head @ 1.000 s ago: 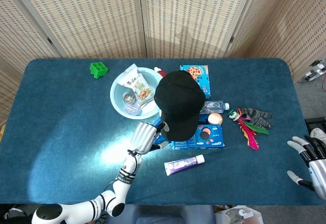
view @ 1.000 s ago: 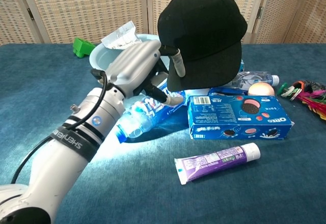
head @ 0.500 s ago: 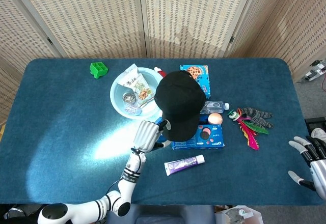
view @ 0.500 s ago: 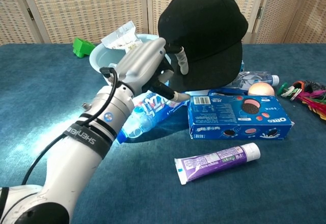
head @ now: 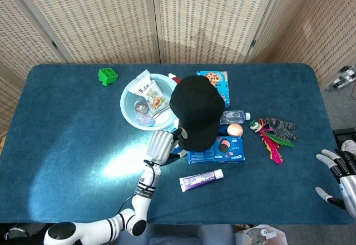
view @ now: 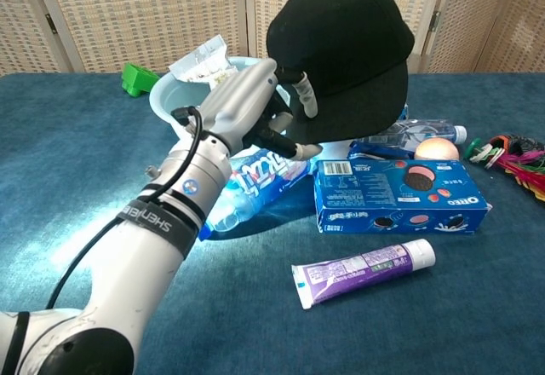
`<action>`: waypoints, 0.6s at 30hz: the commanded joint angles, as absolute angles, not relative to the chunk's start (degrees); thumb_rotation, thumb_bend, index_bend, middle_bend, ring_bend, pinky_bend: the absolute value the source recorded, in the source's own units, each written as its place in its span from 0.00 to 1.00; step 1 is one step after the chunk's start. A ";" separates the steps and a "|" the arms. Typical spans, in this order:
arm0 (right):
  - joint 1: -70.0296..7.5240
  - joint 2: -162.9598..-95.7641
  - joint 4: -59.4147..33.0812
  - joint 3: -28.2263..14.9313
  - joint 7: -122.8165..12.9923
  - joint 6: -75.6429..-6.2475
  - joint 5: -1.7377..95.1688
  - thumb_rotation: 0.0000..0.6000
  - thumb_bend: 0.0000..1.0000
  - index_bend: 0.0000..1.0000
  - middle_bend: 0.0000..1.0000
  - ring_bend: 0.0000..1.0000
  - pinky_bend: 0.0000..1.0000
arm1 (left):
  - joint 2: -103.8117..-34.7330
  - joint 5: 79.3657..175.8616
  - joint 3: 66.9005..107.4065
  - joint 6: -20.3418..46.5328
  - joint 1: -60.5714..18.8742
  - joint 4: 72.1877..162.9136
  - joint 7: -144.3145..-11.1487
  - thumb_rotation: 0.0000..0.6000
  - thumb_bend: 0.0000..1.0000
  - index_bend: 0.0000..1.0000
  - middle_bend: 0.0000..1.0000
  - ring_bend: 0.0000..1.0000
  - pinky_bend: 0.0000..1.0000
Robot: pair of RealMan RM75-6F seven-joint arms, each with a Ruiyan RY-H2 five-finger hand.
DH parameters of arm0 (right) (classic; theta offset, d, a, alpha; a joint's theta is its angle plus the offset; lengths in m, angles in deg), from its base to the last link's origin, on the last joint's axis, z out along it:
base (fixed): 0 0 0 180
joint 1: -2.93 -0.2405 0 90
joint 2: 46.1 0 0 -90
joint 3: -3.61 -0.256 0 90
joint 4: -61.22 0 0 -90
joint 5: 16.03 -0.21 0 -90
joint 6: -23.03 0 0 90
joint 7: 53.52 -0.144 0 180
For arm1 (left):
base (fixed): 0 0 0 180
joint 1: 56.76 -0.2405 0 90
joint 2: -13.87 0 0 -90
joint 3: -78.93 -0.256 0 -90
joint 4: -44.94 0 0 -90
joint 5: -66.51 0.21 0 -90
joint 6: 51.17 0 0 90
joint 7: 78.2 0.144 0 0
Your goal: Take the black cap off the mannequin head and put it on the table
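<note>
The black cap (head: 194,114) (view: 349,51) sits on top of the mannequin head in the middle of the table, and the head is almost wholly hidden under it. My left hand (head: 161,146) (view: 247,111) reaches up from the near side and holds the cap's brim at its left edge, one finger over the top and the thumb beneath. My right hand (head: 340,179) hangs off the table's right edge, far from the cap, with its fingers spread and nothing in it.
A blue Oreo box (view: 400,194) and a purple toothpaste tube (view: 362,268) lie in front of the cap. A water bottle (view: 247,187) lies under my left wrist. A light blue bowl (head: 130,111) of snacks stands behind, and feathers (head: 275,139) lie to the right.
My left arm has pushed further forward, its fingers closing in on the brim. The cap has shifted slightly to the right and tipped up. The right hand has barely moved.
</note>
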State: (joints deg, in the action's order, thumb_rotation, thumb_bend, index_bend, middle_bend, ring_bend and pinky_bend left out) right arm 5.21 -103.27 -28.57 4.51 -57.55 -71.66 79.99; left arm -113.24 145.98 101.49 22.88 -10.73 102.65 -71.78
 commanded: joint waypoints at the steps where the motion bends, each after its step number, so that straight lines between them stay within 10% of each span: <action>1: 5.22 -103.28 -28.54 4.52 -57.57 -71.65 80.03 1.00 0.11 0.25 0.21 0.12 0.14 | -112.82 145.63 101.87 23.16 -10.80 103.15 -72.04 1.00 0.23 0.44 0.98 1.00 1.00; 18: 5.43 -103.35 -28.44 4.41 -57.78 -72.13 80.34 1.00 0.11 0.25 0.21 0.12 0.14 | -108.73 146.97 101.39 26.09 -11.53 104.92 -75.52 1.00 0.45 0.58 0.97 1.00 1.00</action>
State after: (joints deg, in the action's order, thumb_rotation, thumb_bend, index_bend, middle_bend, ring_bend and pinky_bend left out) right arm 5.42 -103.35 -28.44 4.41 -57.78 -72.13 80.35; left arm -108.89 146.82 101.46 25.94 -11.56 104.86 -75.36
